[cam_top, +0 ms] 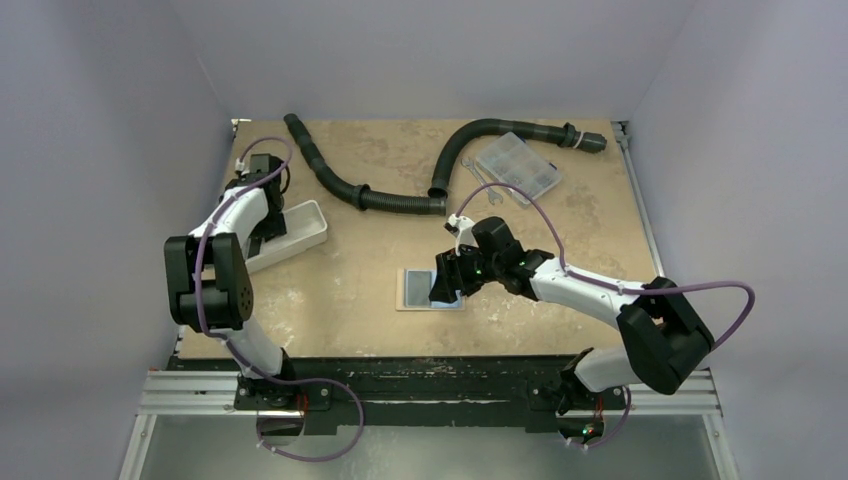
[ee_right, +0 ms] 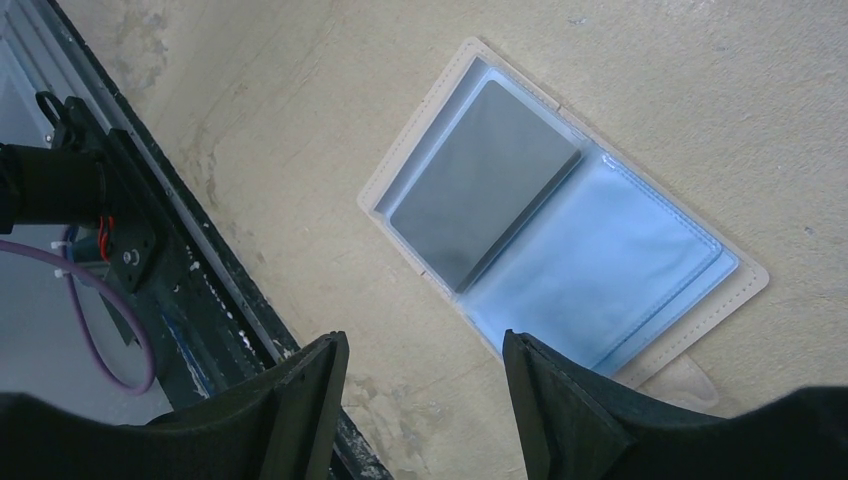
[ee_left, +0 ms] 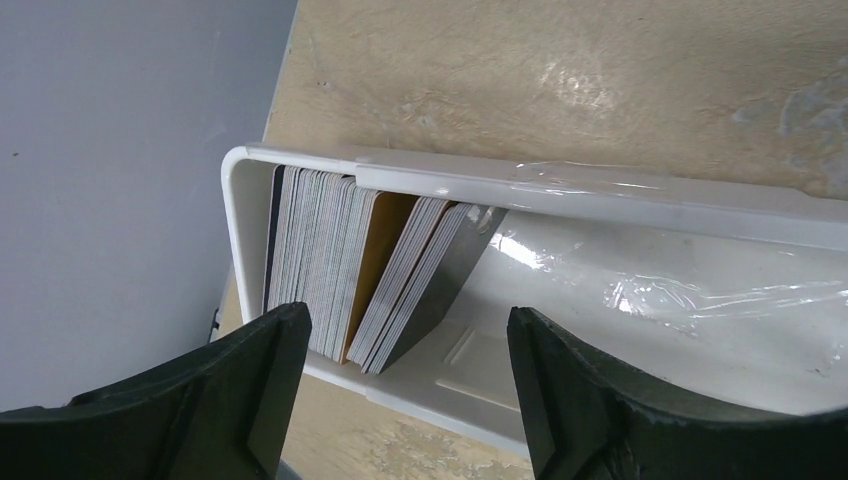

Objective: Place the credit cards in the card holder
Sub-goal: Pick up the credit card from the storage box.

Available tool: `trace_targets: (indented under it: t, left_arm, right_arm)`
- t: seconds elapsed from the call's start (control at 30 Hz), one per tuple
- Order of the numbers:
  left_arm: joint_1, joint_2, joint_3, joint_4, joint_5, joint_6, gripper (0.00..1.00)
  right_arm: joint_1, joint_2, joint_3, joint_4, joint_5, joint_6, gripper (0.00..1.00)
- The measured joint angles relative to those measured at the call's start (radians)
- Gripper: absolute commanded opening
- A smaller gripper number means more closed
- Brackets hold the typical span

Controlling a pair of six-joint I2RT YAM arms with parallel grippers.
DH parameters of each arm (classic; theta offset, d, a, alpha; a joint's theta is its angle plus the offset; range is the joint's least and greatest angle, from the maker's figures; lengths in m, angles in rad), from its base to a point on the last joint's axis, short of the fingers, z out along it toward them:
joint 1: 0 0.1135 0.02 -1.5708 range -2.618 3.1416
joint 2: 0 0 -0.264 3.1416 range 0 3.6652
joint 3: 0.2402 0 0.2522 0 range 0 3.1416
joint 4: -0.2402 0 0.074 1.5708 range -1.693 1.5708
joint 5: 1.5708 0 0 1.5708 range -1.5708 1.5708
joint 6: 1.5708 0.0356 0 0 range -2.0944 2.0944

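a: a tan, mottled table [cam_top: 360, 255] is sitting between pale grey walls [cam_top: 100, 120], both arms reaching over it. what are the tools doing?

b: the left gripper [ee_left: 405, 330] is hanging over the card-filled end of a white tray [ee_left: 600, 190], jaws spread wide, gripping and touching nothing. the right gripper [ee_right: 425, 350] is also standing wide and empty, hovering just above the card holder [ee_right: 600, 275].

a: and where are the task's things lying?

b: the credit cards [ee_left: 320, 255] are standing on edge in a packed stack at the tray's closed end, with a smaller bunch leaning against them. the card holder is lying open and flat near the table's middle, its pale blue inside facing up. one grey card [ee_right: 485, 180] is lying on the page at the left in the overhead view.

a: anything crowding the work?

b: a black corrugated hose [cam_top: 400, 200] is snaking across the far side. a clear compartment box [cam_top: 518, 165] is resting near it. both are lying well apart from the holder.

a: what is escaping the lens?

b: from overhead, the right arm [cam_top: 580, 285] is covering the holder's right half. the snap tab [ee_right: 690, 385] is being cut off by a finger, and whether the grey card is sitting inside a sleeve or on top is hard to tell.
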Motion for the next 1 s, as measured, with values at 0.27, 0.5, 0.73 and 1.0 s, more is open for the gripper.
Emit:
trace_targets:
  t: [0.27,0.5,0.73,1.0]
  left_arm:
    - [0.0,0.055,-0.001,0.002,-0.057,0.0,0.62]
    - [0.0,0.06,-0.001,0.002,-0.08,0.0,0.5]
    - [0.0,0.06,-0.001,0.002,-0.097,0.0,0.37]
    - [-0.003,0.06,-0.001,0.002,-0.095,-0.002,0.24]
  right_arm:
    - [0.0,0.0,0.0,0.004,-0.002,0.0,0.66]
    - [0.002,0.0,0.0,0.005,-0.002,0.0,0.66]
    - [0.007,0.0,0.0,0.004,-0.002,0.0,0.66]
    - [0.013,0.0,0.0,0.004,-0.002,-0.001,0.66]
